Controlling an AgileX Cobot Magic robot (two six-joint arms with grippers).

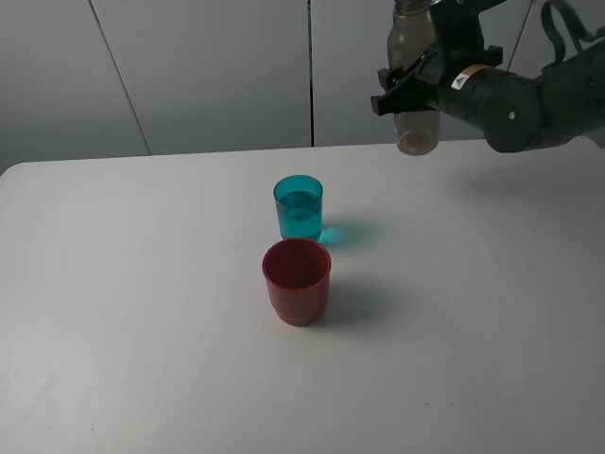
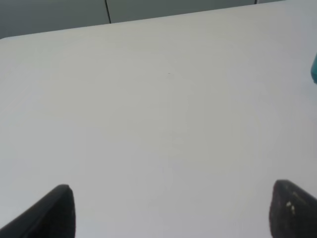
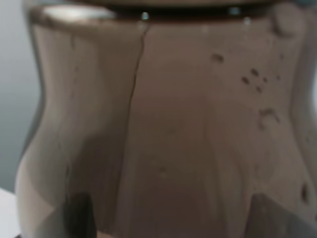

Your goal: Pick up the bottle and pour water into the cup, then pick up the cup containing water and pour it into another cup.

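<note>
The bottle (image 1: 416,132) was held upright above the white table (image 1: 113,312), pinched at mid-body by the right gripper (image 1: 423,83) at the far right, while the left gripper (image 2: 171,213) was spread over bare tabletop. The teal cup (image 1: 299,208), upright and holding water, was seen mid-table, below and left of the bottle. The red cup (image 1: 297,281) was set just beside it on the near side, and the scene was backed by grey wall panels (image 1: 189,66).

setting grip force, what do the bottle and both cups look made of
Bottle: probably plastic, smoky translucent, glossy; droplets show through its wall. Teal cup: translucent plastic, water visible inside. Red cup: opaque plastic, likely, with a dull sheen.
</note>
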